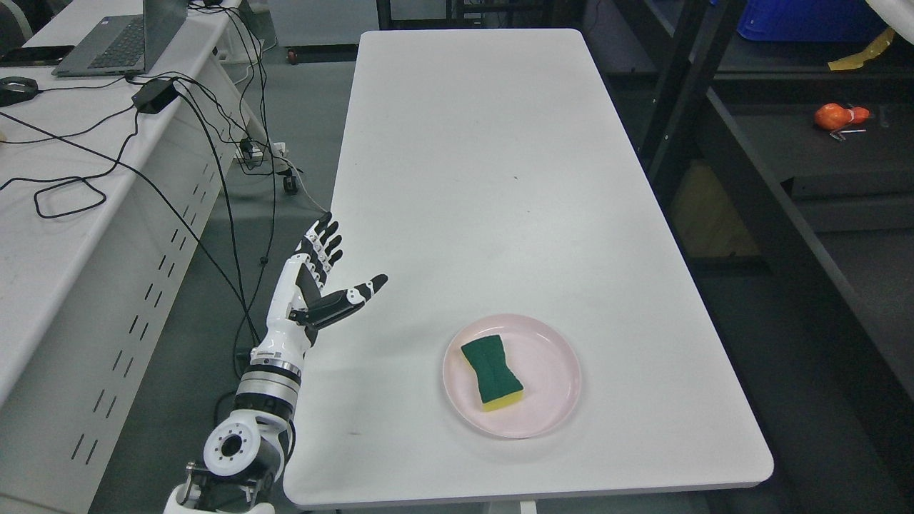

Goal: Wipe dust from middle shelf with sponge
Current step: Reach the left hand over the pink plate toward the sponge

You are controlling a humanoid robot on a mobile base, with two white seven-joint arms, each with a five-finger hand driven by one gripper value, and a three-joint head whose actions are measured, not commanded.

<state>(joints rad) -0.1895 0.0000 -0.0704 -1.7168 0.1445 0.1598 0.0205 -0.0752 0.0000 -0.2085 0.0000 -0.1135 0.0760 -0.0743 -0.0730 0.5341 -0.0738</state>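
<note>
even, soft overhead light fills the frame; the white table (500, 178) at centre is bright without harsh glare. shadows are faint, a pale one under the hand (321, 282) at lower left. the right side is dim and murky. focus is sharp throughout.

white table (493, 178), grey floor (307, 93), dark shelving (785, 171)

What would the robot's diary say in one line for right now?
left hand: open, empty, at table left edge | sponge: lying on pink plate, untouched | right arm: unseen
</note>
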